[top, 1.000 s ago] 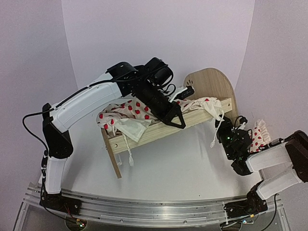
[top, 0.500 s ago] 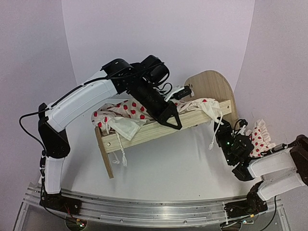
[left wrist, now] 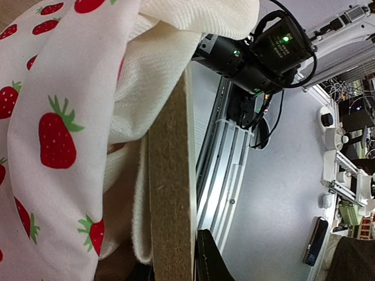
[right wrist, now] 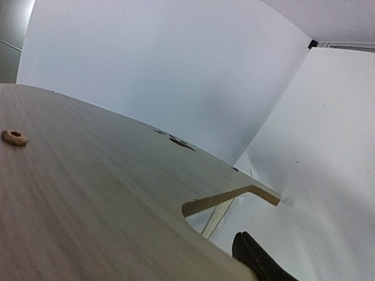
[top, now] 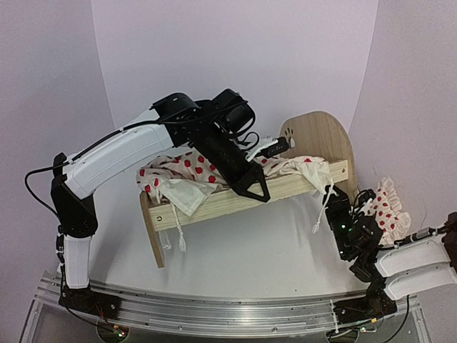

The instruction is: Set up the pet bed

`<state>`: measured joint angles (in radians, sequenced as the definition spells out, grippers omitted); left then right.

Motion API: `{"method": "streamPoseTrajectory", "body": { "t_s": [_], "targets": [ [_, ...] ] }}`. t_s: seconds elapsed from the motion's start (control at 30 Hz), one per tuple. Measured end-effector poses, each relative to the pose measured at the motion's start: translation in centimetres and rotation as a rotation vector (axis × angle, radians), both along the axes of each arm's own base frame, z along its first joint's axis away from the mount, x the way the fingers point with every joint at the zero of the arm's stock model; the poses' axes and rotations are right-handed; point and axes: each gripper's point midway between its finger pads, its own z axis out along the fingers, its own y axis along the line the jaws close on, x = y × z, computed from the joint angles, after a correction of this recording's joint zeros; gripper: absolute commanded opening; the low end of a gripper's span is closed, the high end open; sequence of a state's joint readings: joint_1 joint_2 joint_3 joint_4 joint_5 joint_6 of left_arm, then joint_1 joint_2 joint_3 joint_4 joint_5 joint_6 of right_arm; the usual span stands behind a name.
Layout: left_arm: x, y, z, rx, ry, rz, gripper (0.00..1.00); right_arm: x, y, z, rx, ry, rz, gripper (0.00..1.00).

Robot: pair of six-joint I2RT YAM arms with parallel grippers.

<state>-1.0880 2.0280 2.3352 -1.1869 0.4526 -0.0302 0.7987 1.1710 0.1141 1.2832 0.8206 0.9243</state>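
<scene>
The fingers (left wrist: 208,264) of the left gripper (top: 253,189) are pressed onto the near rail (top: 214,204) of the bed (top: 296,184), the wood edge being pinched between them just under the hanging duvet (top: 187,168). The hold is taken on a thin edge near the rail's middle, so a slip, or a twist of the frame within the pinch, is judged the main risk if the bed is dragged or lifted. A fold of duvet could also be trapped and pulled askew, or the dangling ties (top: 319,207) snagged. Of the right gripper (top: 343,214) only one finger (right wrist: 258,260) is shown in its wrist view, but the gripper is part open; nothing is seen held by it. It is placed just beside the lower front of the headboard (top: 321,136), close enough that it could be struck or jammed if the bed is swung towards it. The pillow (top: 388,207), lying behind that gripper near the right edge of the table (top: 250,264), could be run over by the headboard. The bed is set across the middle of the table, footboard (top: 151,232) to the left and headboard to the right rear, with the left fingers on its near side and the right fingers at its head end.
</scene>
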Motion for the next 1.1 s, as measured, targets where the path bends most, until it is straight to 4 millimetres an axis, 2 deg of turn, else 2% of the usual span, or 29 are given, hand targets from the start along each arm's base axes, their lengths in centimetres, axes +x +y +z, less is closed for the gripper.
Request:
{"method": "streamPoseTrajectory", "body": {
  "t_s": [0.17, 0.3, 0.47, 0.57, 0.7, 0.8, 0.97, 1.1],
  "targets": [
    [1.2, -0.3, -1.8, 0.002, -0.094, -0.023, 0.0, -1.5, -2.6, -0.4, 0.022, 0.042, -0.077, 0.6],
    [2.5, -0.3, -2.2, -0.007, -0.148, -0.032, 0.0, -2.2, -3.3, -0.8, -0.023, 0.116, -0.082, 0.6],
    [3.2, -0.1, -2.0, -0.013, -0.16, -0.024, 0.0, -2.5, -3.6, -1.3, -0.183, 0.201, -0.075, 0.59],
    [3.5, 0.2, -1.9, -0.009, -0.158, -0.014, 0.0, -2.2, -2.2, -1.7, -0.348, 0.25, -0.008, 0.57],
    [3.6, 0.3, -1.6, -0.007, -0.149, 0.004, 0.0, -2.0, 1.8, -2.1, -0.562, 0.26, 0.192, 0.55],
    [3.8, 0.3, -1.3, -0.009, -0.147, 0.019, 0.0, -2.5, 3.7, -2.2, -0.652, 0.218, 0.296, 0.54],
    [3.8, 0.4, -1.3, -0.008, -0.15, 0.022, 0.0, -3.1, 4.1, -0.9, -0.691, 0.137, 0.321, 0.51],
    [3.7, 0.3, -1.0, -0.011, -0.15, 0.023, 0.0, -3.0, 4.3, -0.2, -0.733, 0.097, 0.314, 0.45]
  ]
}}
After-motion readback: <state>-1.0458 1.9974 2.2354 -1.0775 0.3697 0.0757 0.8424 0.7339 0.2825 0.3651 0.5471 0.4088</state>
